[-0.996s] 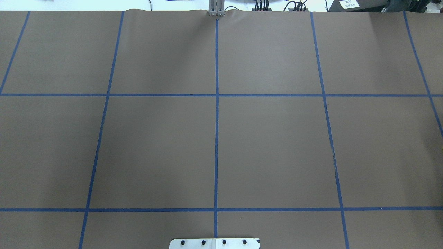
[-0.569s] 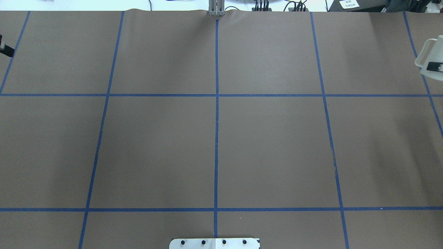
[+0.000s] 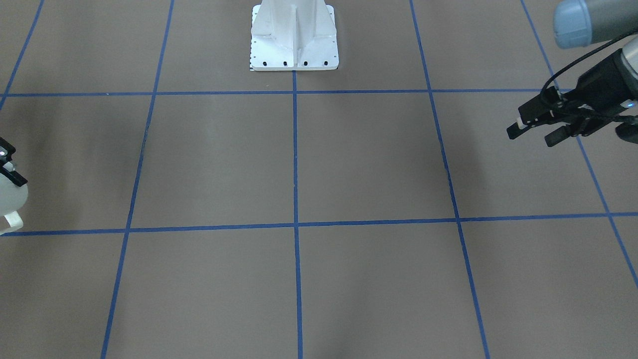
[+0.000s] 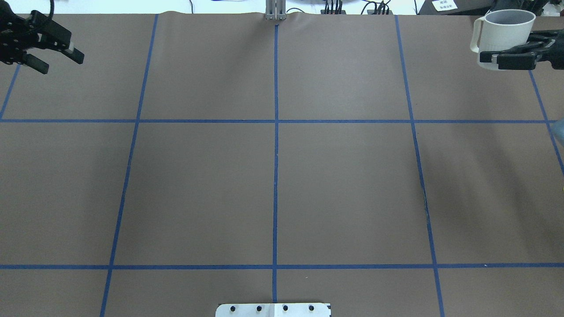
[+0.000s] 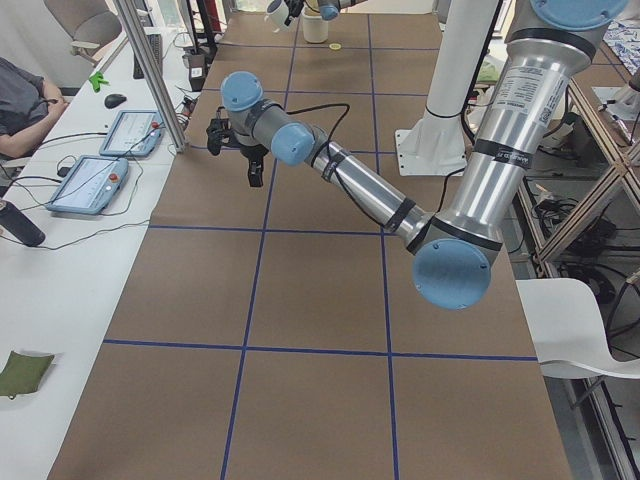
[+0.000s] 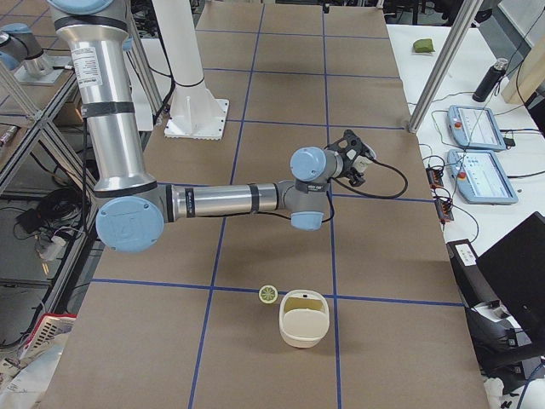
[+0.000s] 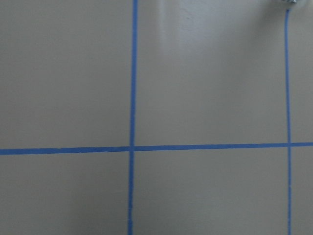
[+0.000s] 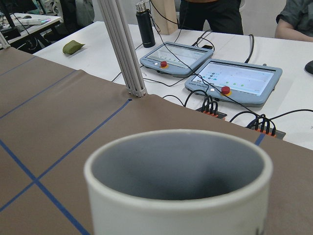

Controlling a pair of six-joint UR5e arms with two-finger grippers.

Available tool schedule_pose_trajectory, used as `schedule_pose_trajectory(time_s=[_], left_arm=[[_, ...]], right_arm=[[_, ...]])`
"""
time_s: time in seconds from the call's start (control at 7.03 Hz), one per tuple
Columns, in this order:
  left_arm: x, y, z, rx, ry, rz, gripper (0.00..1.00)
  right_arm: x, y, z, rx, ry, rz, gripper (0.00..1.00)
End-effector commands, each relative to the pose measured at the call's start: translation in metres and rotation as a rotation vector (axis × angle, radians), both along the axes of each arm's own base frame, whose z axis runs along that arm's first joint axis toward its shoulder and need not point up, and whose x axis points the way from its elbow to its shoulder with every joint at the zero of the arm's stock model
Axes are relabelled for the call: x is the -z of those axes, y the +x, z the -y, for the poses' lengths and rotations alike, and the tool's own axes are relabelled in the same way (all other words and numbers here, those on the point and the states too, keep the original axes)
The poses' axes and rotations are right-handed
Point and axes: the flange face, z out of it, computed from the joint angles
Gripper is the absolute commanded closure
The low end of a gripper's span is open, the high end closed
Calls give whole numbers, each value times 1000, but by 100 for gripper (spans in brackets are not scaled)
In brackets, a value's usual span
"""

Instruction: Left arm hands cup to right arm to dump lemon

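Observation:
The white cup [image 4: 502, 30] is tipped, its mouth towards the far edge, and held above the table's far right corner. Its handle points to the view's left. My right gripper [image 4: 489, 55] is shut on its lower wall. The right wrist view shows the cup's rim [image 8: 178, 147] and a grey inside with nothing in it. The cup also shows at the left edge of the front view [image 3: 11, 202]. My left gripper [image 4: 61, 62] is open and empty above the far left corner; it also shows in the front view [image 3: 532, 135]. A lemon slice [image 6: 268, 294] lies on the table at the right end.
A cream container [image 6: 304, 319] stands beside the lemon slice. The robot's white base plate [image 4: 273, 309] is at the near middle edge. Tablets and cables [image 8: 230, 81] lie beyond the far table edge. Blue tape lines grid the brown table.
Both grippers have come into the overhead view from its side edges. The cup was tilted at the right edge 0.6 s ago; it is still tilted and further in.

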Motion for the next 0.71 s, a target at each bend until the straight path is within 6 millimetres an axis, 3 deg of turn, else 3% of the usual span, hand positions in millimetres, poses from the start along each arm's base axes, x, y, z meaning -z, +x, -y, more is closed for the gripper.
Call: schedule_pose_trajectory(time_s=[0.0, 0.57], left_arm=[[22, 29, -3, -33, 6, -14, 0], [26, 34, -7, -36, 7, -13, 0]], right_arm=[[24, -25, 15, -21, 14, -6, 86], [92, -51, 21, -21, 4, -15, 86]])
